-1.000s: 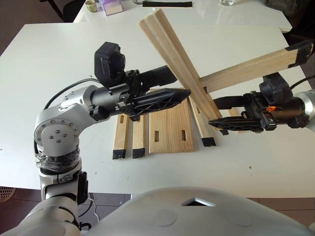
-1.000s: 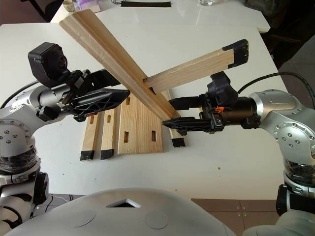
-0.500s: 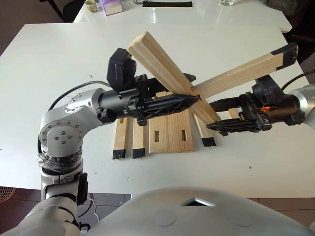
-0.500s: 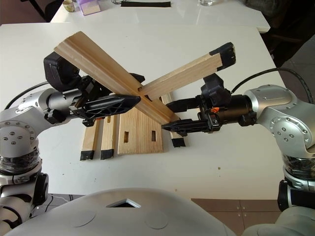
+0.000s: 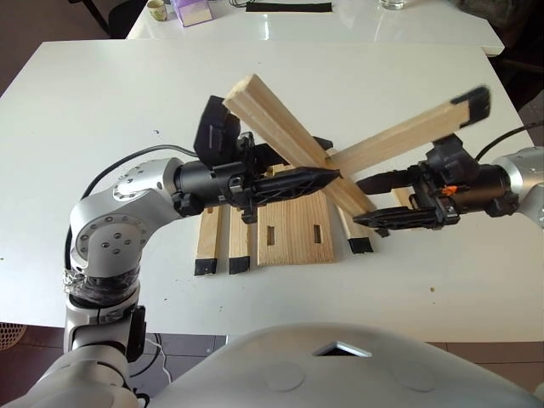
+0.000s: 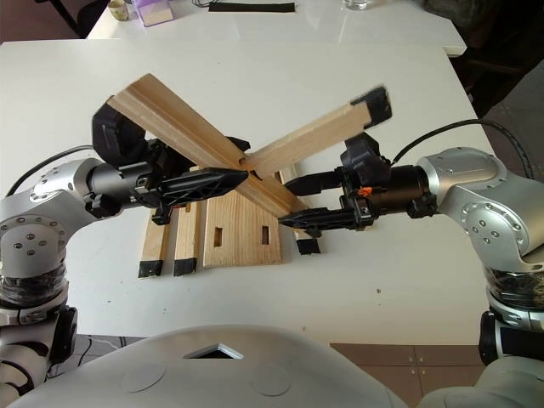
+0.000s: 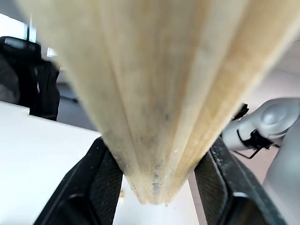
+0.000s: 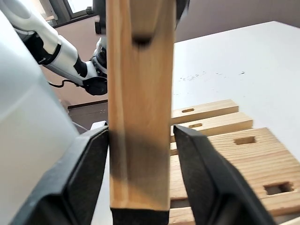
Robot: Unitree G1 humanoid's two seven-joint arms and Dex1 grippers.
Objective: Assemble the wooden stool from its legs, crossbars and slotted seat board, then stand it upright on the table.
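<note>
Left claw [image 5: 330, 160] is closed on a long bar [image 5: 272, 115], clamping it about mid-length. In the left wrist view its black fingers [image 7: 89, 187] press against both sides of the wood. The long bar is off the table [image 5: 102, 102] and tilted, high end toward the far left, low end down toward the right.

Right claw [image 5: 357, 202] is opening around the low end of the same long bar. The right wrist view shows the wood loose between its two fingers [image 8: 84, 173], with a black cap at the bar's near end.

A black-tipped bar [image 5: 399, 134] meets the long bar just beside the left claw's fingertips and sticks out up and to the right, passing above the right claw, with its black tip at the far end. It looks plugged into the long bar, but I cannot tell how deep it sits.

Flat on the table under the raised pieces:
- The seat board [image 5: 293, 225], with its slots facing up.
- Two legs [image 5: 208, 242] side by side just left of the board, black tips toward the robot.
- One more leg [image 5: 353, 229] just right of the board, also with its black tip toward the robot.

A second table at the back holds a cup [image 5: 156, 9] and a small box [image 5: 191, 10].
</note>
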